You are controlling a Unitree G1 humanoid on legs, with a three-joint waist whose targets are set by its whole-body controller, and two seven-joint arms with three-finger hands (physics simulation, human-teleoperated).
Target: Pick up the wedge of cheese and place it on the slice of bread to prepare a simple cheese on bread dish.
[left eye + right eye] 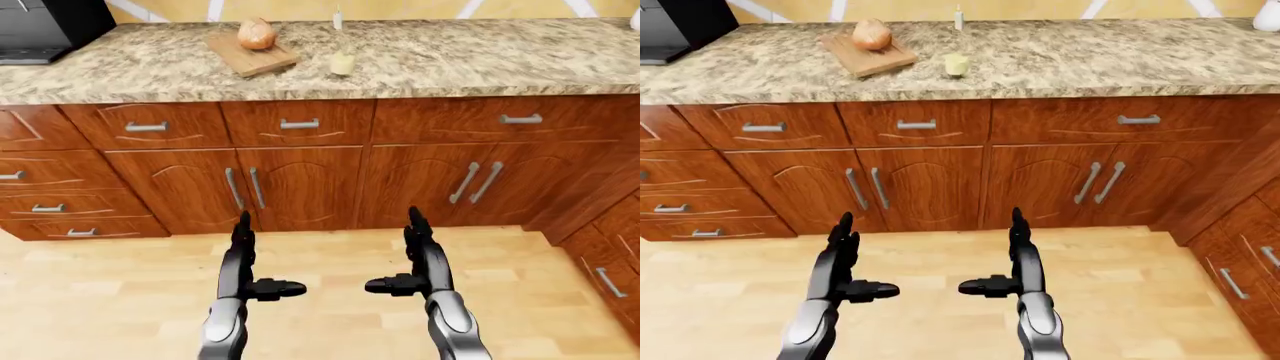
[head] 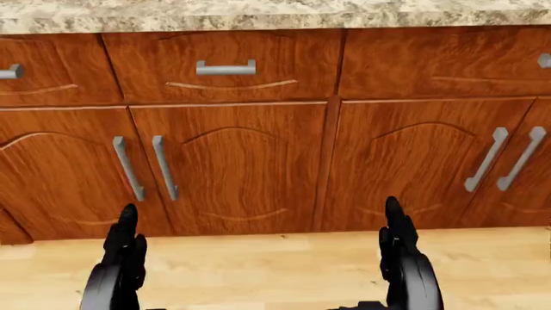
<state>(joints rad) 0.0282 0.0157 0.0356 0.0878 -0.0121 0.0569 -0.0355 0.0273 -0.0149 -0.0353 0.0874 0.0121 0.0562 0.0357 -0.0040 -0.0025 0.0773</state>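
cabinetry (image 1: 300,180): reddish-brown wood run of drawers and doors with grey bar handles, filling the middle band of both eye views and most of the head view; a second cabinet bank turns toward the camera at the right edge.

floor (image 1: 120,300): pale wood planks, across the bottom of each view.

countertop (image 1: 450,60): speckled beige granite, spanning the top of the eye views; only its near edge shows as a strip along the top of the head view.

appliance (image 1: 45,26): black, boxy, at the counter's left end, cut off by the view's top left corner.

cutting board (image 1: 252,54): light wood, lying at an angle left of the counter's middle, near the far edge.

bread (image 1: 257,34): rounded, brown-orange, resting on the cutting board.

cheese (image 1: 342,64): small pale yellow piece, on the bare granite just right of the board, apart from the bread, toward the near edge.

bottle (image 1: 338,18): thin, pale, near the counter's far edge beyond the cheese; detail too small to tell.

left hand (image 1: 245,259): black, low over the floor, fingers straight and close together, thumb pointing inward, holding nothing.

right hand (image 1: 415,255): black, level with the left, well short of the counter, fingers likewise extended close together, thumb inward, empty.
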